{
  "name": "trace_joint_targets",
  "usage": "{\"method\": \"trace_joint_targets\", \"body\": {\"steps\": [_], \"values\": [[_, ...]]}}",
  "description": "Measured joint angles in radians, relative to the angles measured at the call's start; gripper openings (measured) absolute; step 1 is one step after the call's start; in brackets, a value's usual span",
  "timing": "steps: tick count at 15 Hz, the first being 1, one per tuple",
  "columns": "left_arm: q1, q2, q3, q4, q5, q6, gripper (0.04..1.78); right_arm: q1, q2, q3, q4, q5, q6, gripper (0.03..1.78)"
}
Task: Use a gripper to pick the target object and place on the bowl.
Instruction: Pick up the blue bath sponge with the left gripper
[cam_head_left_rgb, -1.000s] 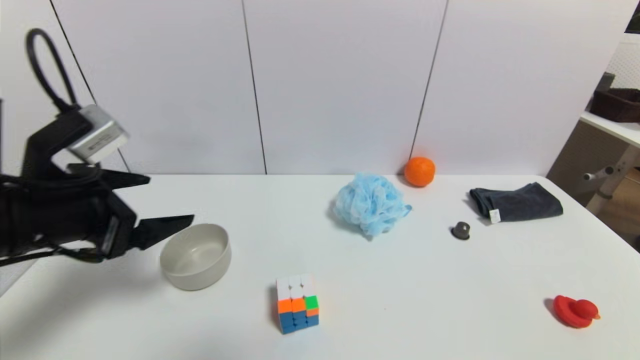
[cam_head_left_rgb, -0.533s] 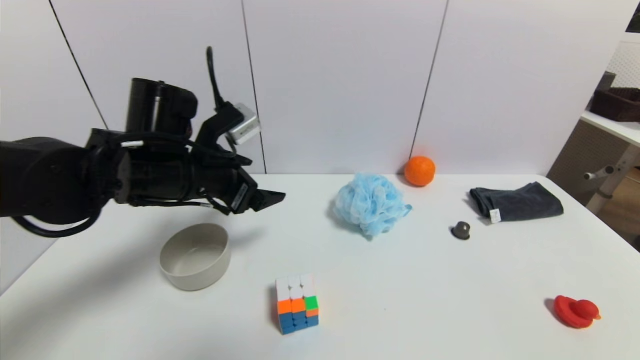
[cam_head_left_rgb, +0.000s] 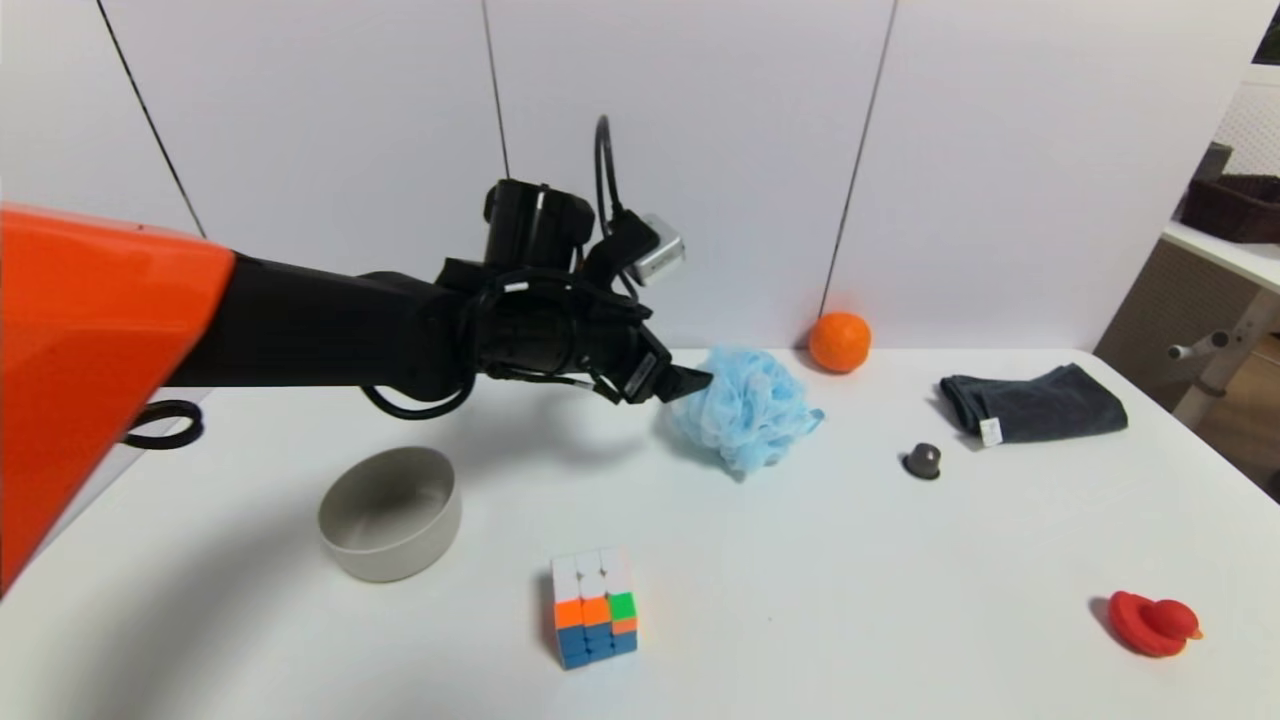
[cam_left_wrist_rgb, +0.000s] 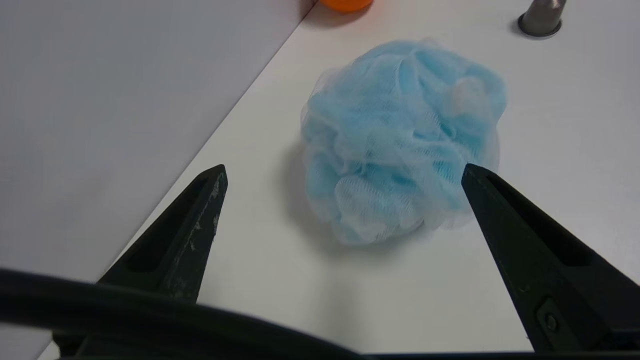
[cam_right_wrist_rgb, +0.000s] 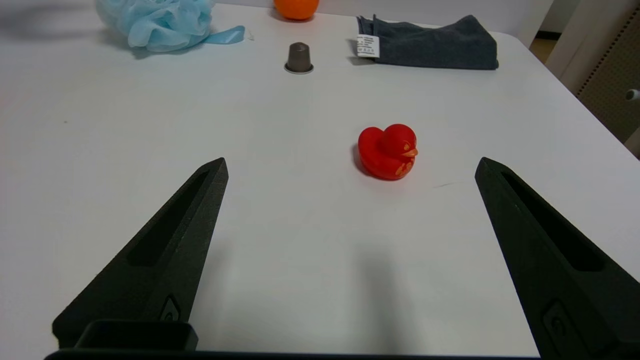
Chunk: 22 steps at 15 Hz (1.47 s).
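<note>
Nearest me on the table (cam_head_left_rgb: 800, 620) sits the cube (cam_head_left_rgb: 594, 607), and just beyond it on my left the bowl (cam_head_left_rgb: 390, 512), with nothing in it. My right gripper (cam_right_wrist_rgb: 350, 172) is parked low over the near right part of the table, jaws spread wide, with the red duck (cam_right_wrist_rgb: 387, 151) lying ahead of it. It has no part in this.

My left gripper (cam_left_wrist_rgb: 342, 172) is the 1 at work. It hangs above the table past the bowl, reaching toward the far middle, jaws wide apart and holding nothing. The pouf (cam_left_wrist_rgb: 400, 137) lies just ahead, framed between my 2 tips, apart from both.

So I judge the step in hand to be the approach, with the grasp not yet made. Next I would need to go forward and down until the tips straddle the pouf, then close firmly, since soft mesh will likely squash a good deal before it holds. After that comes the carry back to the bowl.

The pouf is a fluffy light blue ball of gathered mesh, resting on the table near the back wall. Its short blue loop (cam_right_wrist_rgb: 227, 35) trails out on the side away from my left gripper. The orange ball (cam_head_left_rgb: 839, 342) sits just behind it, by the wall.
</note>
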Motion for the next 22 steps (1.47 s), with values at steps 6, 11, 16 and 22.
{"method": "trace_joint_targets", "body": {"steps": [6,11,16,22], "values": [[-0.045,0.167,-0.158,-0.029,-0.116,-0.008,1.69,0.000,0.000,0.000,0.000,-0.001,0.000,1.71],[-0.048,0.258,-0.198,-0.068,-0.142,-0.021,1.69,0.000,0.000,0.000,0.000,-0.001,0.000,1.71],[-0.040,0.317,-0.201,-0.076,-0.142,-0.042,1.69,0.000,0.000,0.000,0.000,0.000,-0.001,1.71],[-0.040,0.333,-0.199,-0.059,-0.140,-0.049,1.39,0.000,0.000,0.000,0.000,-0.001,0.000,1.71]]}}
